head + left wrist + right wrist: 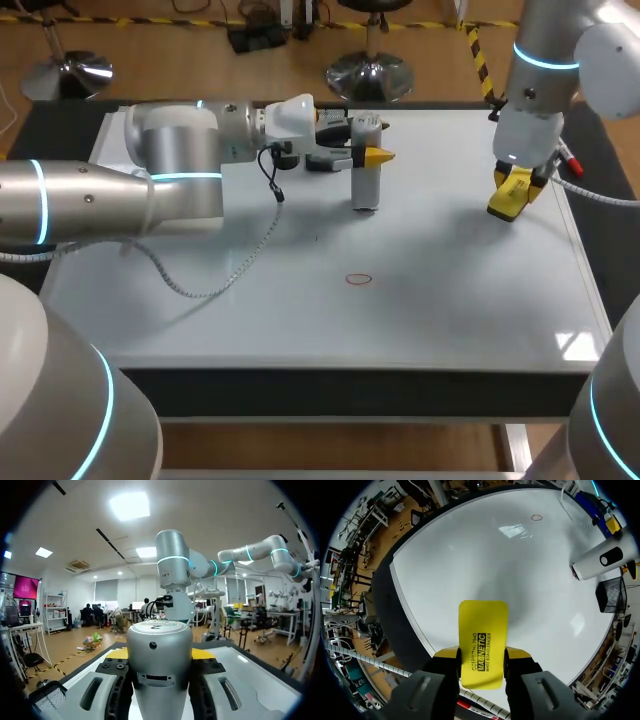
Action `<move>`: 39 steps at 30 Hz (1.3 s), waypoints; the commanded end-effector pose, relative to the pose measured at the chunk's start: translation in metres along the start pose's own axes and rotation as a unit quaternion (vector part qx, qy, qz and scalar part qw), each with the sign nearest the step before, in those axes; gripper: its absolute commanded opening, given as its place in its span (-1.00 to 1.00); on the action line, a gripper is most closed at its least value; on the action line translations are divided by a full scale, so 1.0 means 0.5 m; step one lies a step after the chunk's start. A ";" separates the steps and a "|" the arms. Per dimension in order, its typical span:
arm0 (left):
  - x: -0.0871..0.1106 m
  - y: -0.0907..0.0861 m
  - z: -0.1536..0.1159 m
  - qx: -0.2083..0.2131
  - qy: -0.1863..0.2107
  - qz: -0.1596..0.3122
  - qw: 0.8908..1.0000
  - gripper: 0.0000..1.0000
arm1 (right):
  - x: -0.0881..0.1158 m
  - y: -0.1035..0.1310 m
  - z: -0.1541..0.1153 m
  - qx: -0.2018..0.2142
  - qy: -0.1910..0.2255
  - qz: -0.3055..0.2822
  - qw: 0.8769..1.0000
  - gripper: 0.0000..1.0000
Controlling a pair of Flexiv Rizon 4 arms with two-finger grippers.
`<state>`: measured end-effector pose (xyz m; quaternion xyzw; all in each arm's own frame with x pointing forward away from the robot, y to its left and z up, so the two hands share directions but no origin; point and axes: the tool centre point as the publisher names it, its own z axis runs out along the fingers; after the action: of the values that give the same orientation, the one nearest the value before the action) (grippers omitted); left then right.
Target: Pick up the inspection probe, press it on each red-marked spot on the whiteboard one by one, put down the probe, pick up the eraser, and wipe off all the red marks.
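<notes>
My left fingers are closed on the silver cylindrical metal inspection probe, one yellow tip on each side of its body. It stands upright near the far middle of the white whiteboard that covers the desk, with its lower end at or just above the surface; I cannot tell which. My right fingers are closed on the upper end of the flat yellow rectangular eraser. It sits near the board's far right edge, tilted down toward the surface, and I cannot tell whether it touches. The small red-drawn oval mark lies in the middle of the board, nearer the front than the probe and well apart from both tools. With both tools in hand, I judge the work to be around the handover from probing to wiping, though nothing here shows whether this mark has been pressed. If it has not, the next move is to carry the probe over the oval and press straight down on it. If it has, I should set the probe down clear of the mark, then bring the eraser across the board, lay it flat and rub over the oval. By my count there is one probe, one eraser, one red mark in view and two arms, each with a tool.
</notes>
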<state>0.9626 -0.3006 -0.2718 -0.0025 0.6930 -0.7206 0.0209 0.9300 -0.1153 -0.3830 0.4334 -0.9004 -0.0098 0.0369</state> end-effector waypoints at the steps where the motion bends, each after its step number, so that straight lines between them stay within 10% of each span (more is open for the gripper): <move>1: -0.004 0.001 0.003 0.000 0.002 0.001 1.000 -1.00 | 0.000 -0.002 -0.001 0.000 0.001 -0.001 1.000 -1.00; 25: -0.006 -0.004 -0.004 -0.006 0.002 0.006 1.000 -1.00 | 0.000 -0.002 -0.001 0.000 0.001 -0.001 1.000 -1.00; 39: -0.037 -0.112 0.010 -0.002 0.019 0.022 1.000 -1.00 | 0.000 -0.002 -0.001 0.000 0.001 -0.001 1.000 -1.00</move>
<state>0.9743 -0.3051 -0.2294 0.0188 0.6851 -0.7276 0.0292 0.9300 -0.1153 -0.3831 0.4334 -0.9004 -0.0098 0.0369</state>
